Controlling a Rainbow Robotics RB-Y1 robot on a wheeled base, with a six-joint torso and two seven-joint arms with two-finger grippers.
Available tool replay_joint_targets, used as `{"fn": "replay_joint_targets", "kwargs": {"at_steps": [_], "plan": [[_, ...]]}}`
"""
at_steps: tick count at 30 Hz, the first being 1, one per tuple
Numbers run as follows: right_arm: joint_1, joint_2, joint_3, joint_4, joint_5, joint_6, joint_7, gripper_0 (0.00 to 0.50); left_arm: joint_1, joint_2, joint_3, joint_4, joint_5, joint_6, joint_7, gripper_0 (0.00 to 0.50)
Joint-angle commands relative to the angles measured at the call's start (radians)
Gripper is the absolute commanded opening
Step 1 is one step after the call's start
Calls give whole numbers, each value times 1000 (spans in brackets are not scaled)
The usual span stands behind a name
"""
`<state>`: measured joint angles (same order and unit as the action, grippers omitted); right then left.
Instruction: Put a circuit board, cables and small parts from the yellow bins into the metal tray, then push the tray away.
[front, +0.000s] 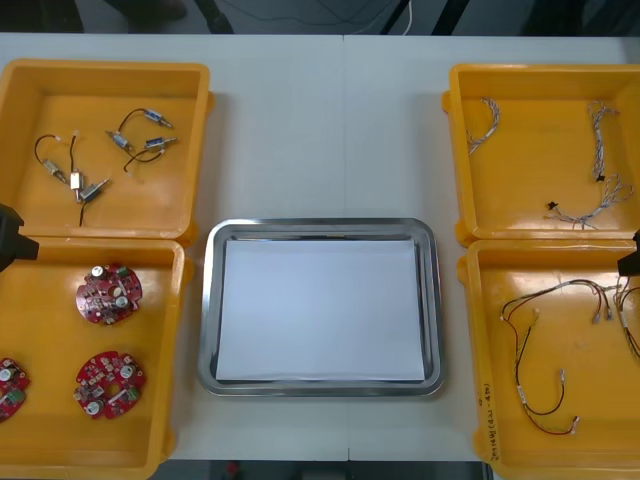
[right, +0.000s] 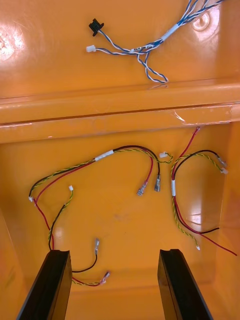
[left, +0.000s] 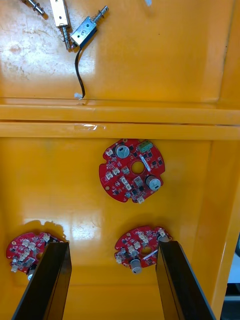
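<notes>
While apart, left and right jaws above yellow bins (front: 45, 330) on light table (front: 320, 130)

Glossy plastic yellow bins (front: 190, 150), shiny metal tray (front: 209, 300) with matt white inside.

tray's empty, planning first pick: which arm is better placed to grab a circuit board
Left. The left gripper hangs open over the bin holding three circuit boards; the right gripper is over the red and yellow cables.
</notes>
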<state>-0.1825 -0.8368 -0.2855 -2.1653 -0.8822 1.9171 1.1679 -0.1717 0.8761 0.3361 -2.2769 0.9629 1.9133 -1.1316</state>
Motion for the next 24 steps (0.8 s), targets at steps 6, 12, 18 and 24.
{"fn": "replay_joint_targets", "kwargs": {"at_steps": [6,12,18,24], "plan": [[8,-41,-30,-5,-6,3,9,500,14,47,23,-24,7,7,-20,500],[8,-41,-30,-5,-6,3,9,500,14,47,23,-24,7,7,-20,500],[8,-41,-30,-5,-6,3,9,500,14,47,23,-24,7,7,-20,500],[8,-41,-30,-5,-6,3,9,500,14,47,23,-24,7,7,-20,500]]}}
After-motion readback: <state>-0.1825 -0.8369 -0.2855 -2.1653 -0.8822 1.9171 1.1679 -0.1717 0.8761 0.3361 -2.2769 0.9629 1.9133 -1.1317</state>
